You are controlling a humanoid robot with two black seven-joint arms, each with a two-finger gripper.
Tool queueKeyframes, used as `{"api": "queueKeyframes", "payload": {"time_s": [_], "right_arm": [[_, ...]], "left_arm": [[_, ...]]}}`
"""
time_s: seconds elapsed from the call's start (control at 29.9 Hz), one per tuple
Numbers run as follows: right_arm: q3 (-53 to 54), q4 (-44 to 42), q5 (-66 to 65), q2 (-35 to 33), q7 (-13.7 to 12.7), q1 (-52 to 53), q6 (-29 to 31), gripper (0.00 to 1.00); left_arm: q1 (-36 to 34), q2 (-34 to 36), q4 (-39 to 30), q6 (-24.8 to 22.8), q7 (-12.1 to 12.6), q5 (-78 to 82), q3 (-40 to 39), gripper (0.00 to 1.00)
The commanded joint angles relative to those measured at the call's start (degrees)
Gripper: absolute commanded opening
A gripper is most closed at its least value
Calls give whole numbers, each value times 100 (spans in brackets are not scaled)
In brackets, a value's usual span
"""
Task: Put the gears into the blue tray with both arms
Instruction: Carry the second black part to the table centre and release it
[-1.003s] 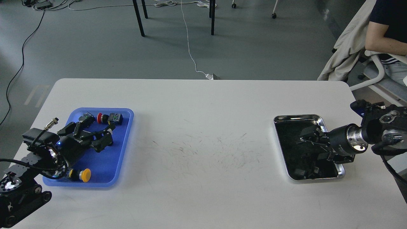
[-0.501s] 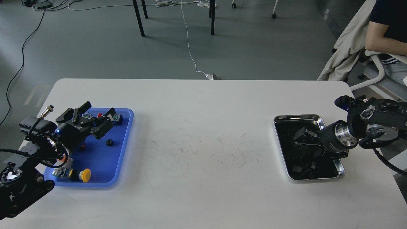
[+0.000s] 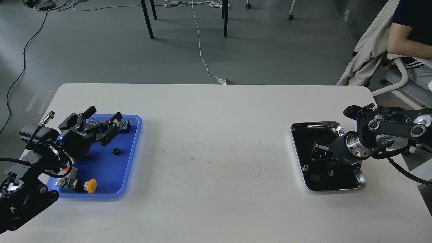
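The blue tray [image 3: 113, 172] lies at the table's left. One small black gear [image 3: 116, 151] rests free on its floor, near the middle. My left gripper [image 3: 99, 126] hovers over the tray's far end, up and left of that gear, open and empty. At the right, my right gripper [image 3: 320, 154] points down into the steel tray [image 3: 338, 126]. It is dark against the dark interior, so its fingers cannot be told apart. Small dark parts lie in that tray, too indistinct to name.
In the blue tray lie push-buttons: a yellow-capped one [image 3: 89, 185] at the near end and a red-capped one [image 3: 124, 125] at the far end. A seated person and a chair [image 3: 401, 64] are beyond the table's right corner.
My left gripper rose off the blue tray, leaving a gear on its floor. My right gripper moved nearer and lower inside the steel tray.
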Motion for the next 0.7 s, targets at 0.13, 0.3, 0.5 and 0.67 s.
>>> {"api": "queueKeyframes", "payload": {"time_s": [0.13,0.3,0.5,0.67], "right_arm": [[-70,-92,-171,16,49,103,1,1],[-61,-40,-145,-28,58,392,1,1],[53,601,91,-142,93,1376,1,1],[185,655,1057,567,286,1896,1,1]], "left_arm": [[2,-15,1,25,-1,-1,1,97],[10,-15,1,25,-1,-1,1,97],[19,-15,9,25,-1,-19,1,97],[-7,-59,27,25,-1,-220,1,97]]}}
